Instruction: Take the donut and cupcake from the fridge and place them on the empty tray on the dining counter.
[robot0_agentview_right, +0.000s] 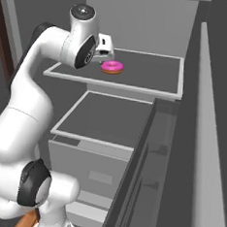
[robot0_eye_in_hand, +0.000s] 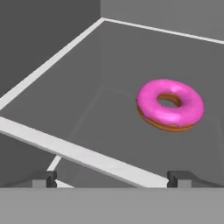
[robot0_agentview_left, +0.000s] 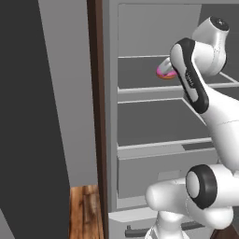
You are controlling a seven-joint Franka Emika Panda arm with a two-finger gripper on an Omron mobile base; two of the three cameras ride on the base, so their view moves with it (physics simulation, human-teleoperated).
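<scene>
The donut, a pink-iced ring on a tan base, lies flat on the upper shelf of the open fridge. My gripper is open and holds nothing; it hovers at the shelf's front edge, short of the donut and a little to its left. From the right base view the gripper sits just left of the donut. In the left base view the arm covers part of the donut. The cupcake, the tray and the dining counter are out of view.
Below the donut's shelf are a second bare shelf and a grey drawer. The fridge door stands open on the right. A dark brown panel borders the fridge on the left, above the wood floor.
</scene>
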